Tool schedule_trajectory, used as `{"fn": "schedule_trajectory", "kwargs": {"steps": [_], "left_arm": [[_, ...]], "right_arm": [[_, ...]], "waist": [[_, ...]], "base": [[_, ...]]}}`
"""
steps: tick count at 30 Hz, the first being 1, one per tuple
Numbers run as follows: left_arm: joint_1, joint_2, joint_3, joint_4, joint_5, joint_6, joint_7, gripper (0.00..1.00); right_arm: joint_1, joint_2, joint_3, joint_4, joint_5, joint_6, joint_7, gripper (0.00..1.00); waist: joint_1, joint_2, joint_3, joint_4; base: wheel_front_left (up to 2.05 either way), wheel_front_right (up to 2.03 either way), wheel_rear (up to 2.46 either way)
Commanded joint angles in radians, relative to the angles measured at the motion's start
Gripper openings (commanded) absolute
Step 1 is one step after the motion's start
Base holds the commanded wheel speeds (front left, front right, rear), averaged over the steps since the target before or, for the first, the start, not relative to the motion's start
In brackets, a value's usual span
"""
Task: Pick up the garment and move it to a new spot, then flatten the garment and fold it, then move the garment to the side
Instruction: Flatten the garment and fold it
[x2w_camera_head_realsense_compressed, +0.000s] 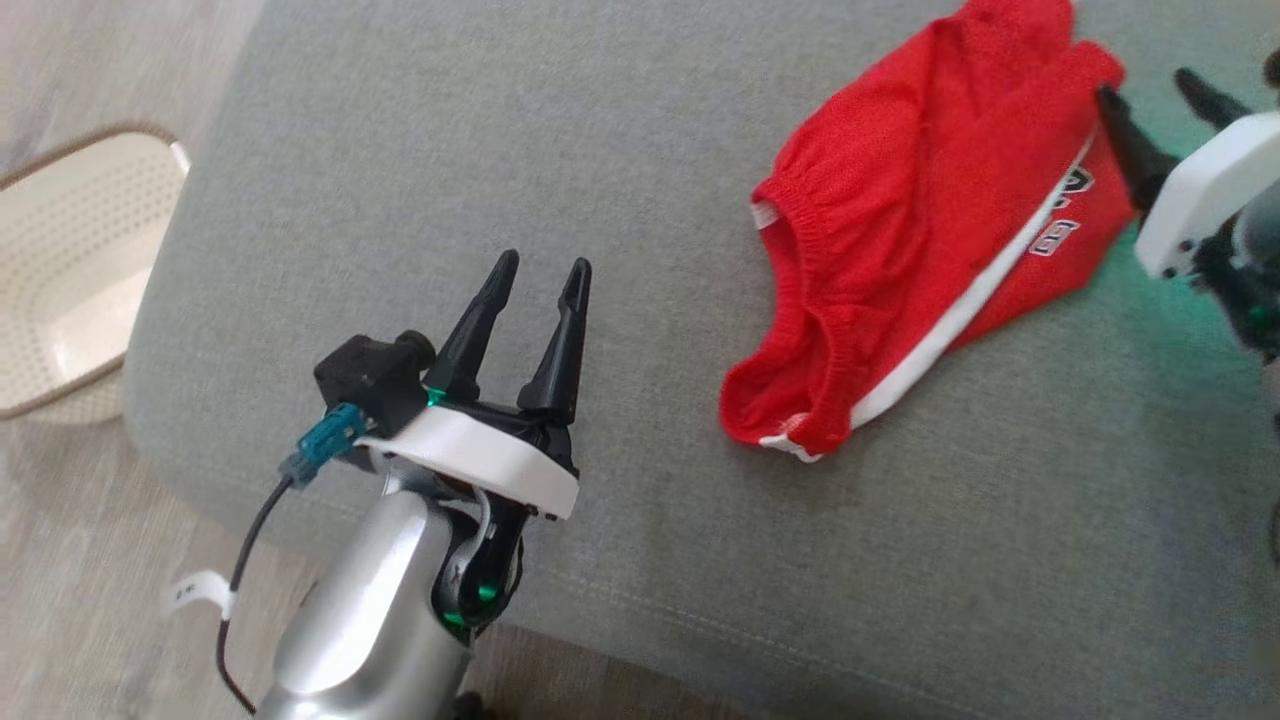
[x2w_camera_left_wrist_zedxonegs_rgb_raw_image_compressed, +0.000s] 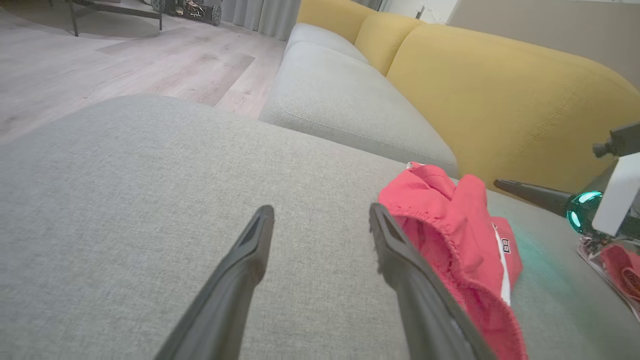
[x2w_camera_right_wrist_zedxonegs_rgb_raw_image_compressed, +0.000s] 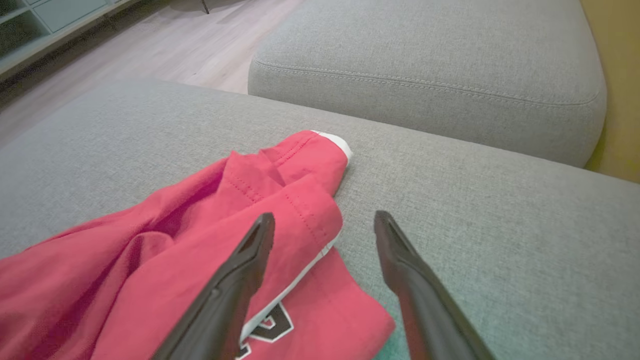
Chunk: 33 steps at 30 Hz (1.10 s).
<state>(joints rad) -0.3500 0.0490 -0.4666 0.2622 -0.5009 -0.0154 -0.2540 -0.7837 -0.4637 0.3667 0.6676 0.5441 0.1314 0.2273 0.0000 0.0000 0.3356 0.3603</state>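
A broad grey seat cushion (x2w_camera_head_realsense_compressed: 620, 150) is taking up most of the head view, with a second grey cushion (x2w_camera_left_wrist_zedxonegs_rgb_raw_image_compressed: 340, 100) and a yellow backrest (x2w_camera_left_wrist_zedxonegs_rgb_raw_image_compressed: 500, 100) running beyond it in the left wrist view. On the wood floor off the cushion's left edge, a cream perforated basket (x2w_camera_head_realsense_compressed: 70, 200) is sitting, partly cut off by the frame; its dotted walls and pale bottom are showing.

The garment (x2w_camera_head_realsense_compressed: 900, 260), a pair of red shorts with a white side stripe and a dark-and-white logo, is lying crumpled on the cushion's right part, its elastic waistband gaping toward the left.

The left gripper (x2w_camera_head_realsense_compressed: 546, 262) is hovering over bare cushion well to the left of the garment, its two dark fingers standing apart and gripping nothing. The right gripper (x2w_camera_head_realsense_compressed: 1145, 85) is hanging at the garment's right edge with its fingers spread wide too, nothing between them. In the right wrist view one finger (x2w_camera_right_wrist_zedxonegs_rgb_raw_image_compressed: 240, 280) is crossing over the red fabric while the other is showing against grey cushion; whether either is touching cloth I cannot tell.
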Motion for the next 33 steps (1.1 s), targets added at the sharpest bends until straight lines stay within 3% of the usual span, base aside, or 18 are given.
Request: {"fn": "schedule_trajectory", "kwargs": {"steps": [1,10,11,12,22,33], "left_arm": [[-0.002,0.004,0.044,-0.025,0.013,-0.01,-0.008,1.0],[-0.012,0.002,0.02,-0.041,-0.023,-0.007,-0.008,1.0],[-0.014,0.001,0.017,-0.043,-0.026,-0.005,-0.008,1.0],[-0.017,0.001,0.015,-0.043,-0.03,-0.002,-0.008,1.0],[-0.012,0.001,0.036,-0.015,-0.022,0.0,-0.008,1.0],[0.021,0.001,0.066,0.003,0.0,-0.011,-0.008,1.0]], "right_arm": [[-0.037,-0.032,0.03,-0.013,0.024,-0.001,0.003,1.0],[-0.125,-0.081,0.162,0.047,0.153,-0.001,0.016,1.0],[-0.134,-0.085,0.175,0.049,0.166,-0.001,0.017,0.39],[-0.143,-0.091,0.188,0.051,0.171,-0.001,0.012,0.0],[-0.166,-0.114,0.289,0.054,0.253,-0.001,-0.024,0.0],[-0.082,-0.178,0.35,-0.029,0.326,-0.001,0.092,0.0]], "waist": [[0.0,0.0,0.023,0.021],[0.0,0.0,0.054,0.039],[0.0,0.0,0.056,0.039],[0.0,0.0,0.058,0.038],[0.0,0.0,0.003,-0.036],[0.0,0.0,-0.114,-0.184]], "base": [[0.0,0.0,0.0],[0.0,0.0,0.0],[0.0,0.0,0.0],[0.0,0.0,0.0],[0.0,0.0,0.0],[0.0,0.0,0.0]]}}
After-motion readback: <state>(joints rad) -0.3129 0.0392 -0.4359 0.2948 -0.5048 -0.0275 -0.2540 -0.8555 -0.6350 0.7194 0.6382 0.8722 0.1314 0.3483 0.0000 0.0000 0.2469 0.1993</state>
